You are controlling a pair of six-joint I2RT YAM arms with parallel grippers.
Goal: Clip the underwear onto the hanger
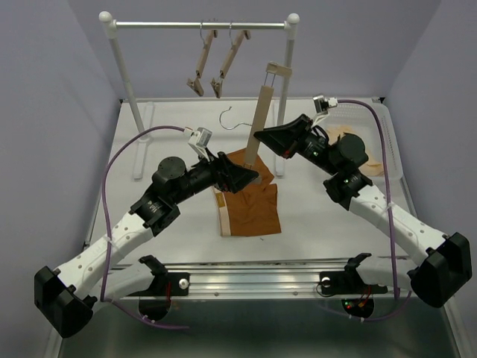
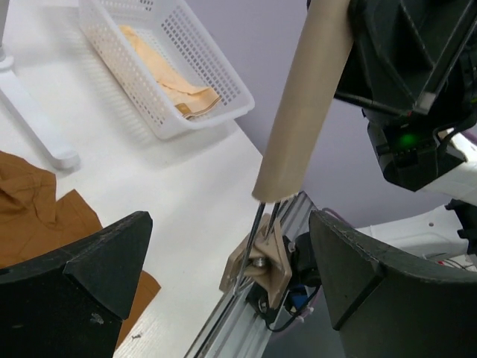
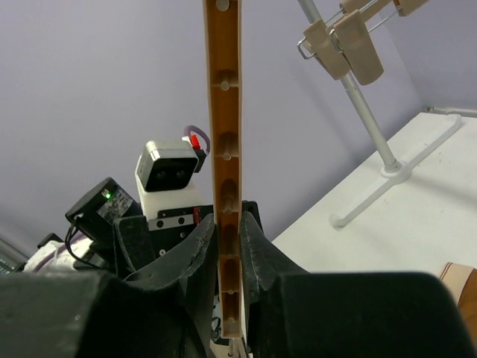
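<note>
Hanger (image 1: 261, 112): pinched by right jaws, near upright, long axis steep | lower clip (image 2: 262, 262): just ahead of spread left jaws | underwear (image 1: 250, 203): on desk (image 1: 335, 224) beneath clip, left arm nearer

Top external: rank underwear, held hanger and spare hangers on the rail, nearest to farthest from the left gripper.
1. hanger - its lower end sits just right of the left gripper tips.
2. underwear - on the table, directly under the tips.
3. spare hangers - far back, up on the rail.
</note>
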